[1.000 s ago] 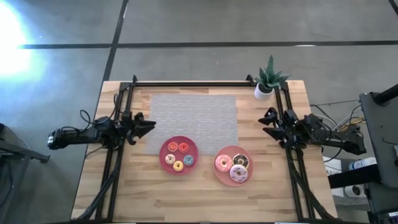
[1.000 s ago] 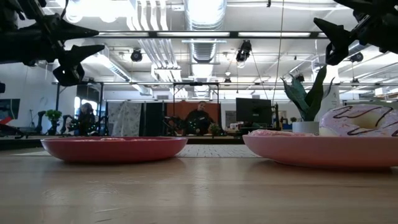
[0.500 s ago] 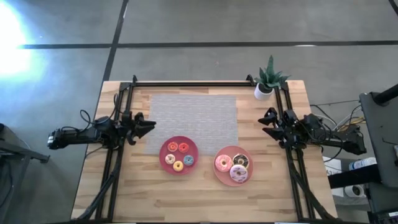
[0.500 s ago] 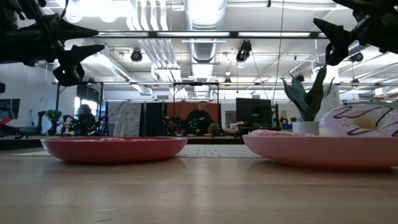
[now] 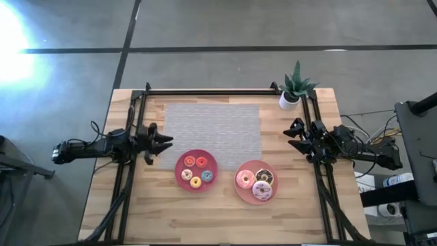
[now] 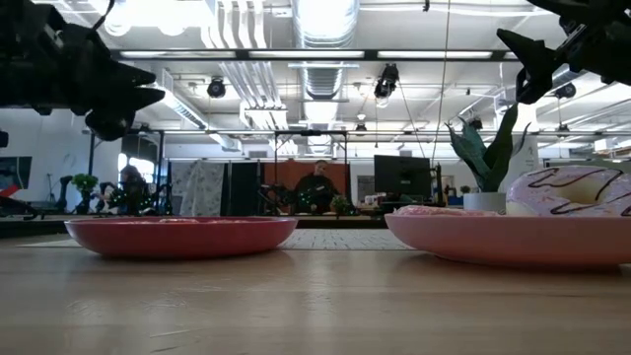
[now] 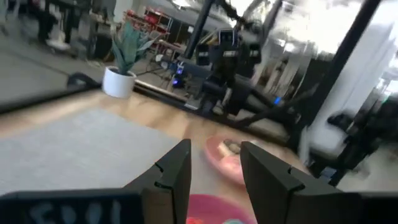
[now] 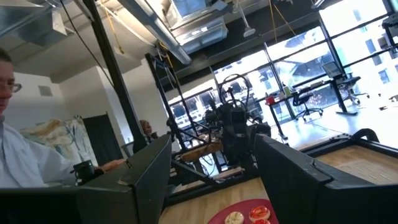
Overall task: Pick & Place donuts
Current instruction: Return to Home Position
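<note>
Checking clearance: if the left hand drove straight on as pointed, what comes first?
Way looks free: the left hand hangs above the wooden table, aimed across at the right hand; depth is unclear.

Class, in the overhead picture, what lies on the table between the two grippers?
In the high view, the grey mat fills most of the stretch between the left gripper and the right gripper; the rest is bare table.

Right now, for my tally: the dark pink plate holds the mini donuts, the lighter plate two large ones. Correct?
No: the high view shows three large donuts on the lighter plate, not two. The mini donuts do sit on the dark pink plate.
</note>
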Motion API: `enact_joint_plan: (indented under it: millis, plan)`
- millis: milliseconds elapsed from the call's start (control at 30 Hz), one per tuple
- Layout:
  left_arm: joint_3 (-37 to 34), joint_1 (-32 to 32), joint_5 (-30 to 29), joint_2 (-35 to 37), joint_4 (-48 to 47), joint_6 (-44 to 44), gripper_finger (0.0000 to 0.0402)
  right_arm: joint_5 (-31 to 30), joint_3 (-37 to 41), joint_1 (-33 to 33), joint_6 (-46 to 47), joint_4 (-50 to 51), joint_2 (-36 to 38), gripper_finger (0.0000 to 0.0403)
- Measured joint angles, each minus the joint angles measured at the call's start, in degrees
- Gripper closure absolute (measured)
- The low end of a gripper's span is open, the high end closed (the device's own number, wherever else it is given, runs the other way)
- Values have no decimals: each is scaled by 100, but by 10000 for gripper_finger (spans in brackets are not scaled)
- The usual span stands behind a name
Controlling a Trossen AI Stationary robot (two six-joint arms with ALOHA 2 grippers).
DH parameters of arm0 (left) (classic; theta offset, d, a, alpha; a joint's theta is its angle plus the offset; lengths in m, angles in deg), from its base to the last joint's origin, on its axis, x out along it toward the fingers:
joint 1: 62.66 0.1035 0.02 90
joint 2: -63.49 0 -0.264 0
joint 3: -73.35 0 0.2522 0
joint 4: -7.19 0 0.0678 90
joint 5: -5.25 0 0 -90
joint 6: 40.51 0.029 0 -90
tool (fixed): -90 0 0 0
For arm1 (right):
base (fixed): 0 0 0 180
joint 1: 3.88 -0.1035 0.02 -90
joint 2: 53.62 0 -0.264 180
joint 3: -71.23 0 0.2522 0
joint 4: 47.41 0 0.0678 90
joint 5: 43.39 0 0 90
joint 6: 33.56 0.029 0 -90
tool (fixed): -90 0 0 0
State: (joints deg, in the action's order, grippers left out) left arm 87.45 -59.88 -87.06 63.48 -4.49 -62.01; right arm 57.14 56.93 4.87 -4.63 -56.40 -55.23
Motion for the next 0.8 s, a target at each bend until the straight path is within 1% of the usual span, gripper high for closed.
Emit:
enact_joint_plan:
  millis: [267, 633, 800]
  plan:
    - [0, 0, 38, 0, -152, 1965, 289, -1, 0, 1, 1, 0, 0, 181]
    - [0, -23, 117, 0, -183, 1892, 289, 0, 0, 0, 2, 0, 0, 181]
    - [7, -22, 90, -96, -64, 1641, 289, 0, 0, 2, 2, 0, 0, 181]
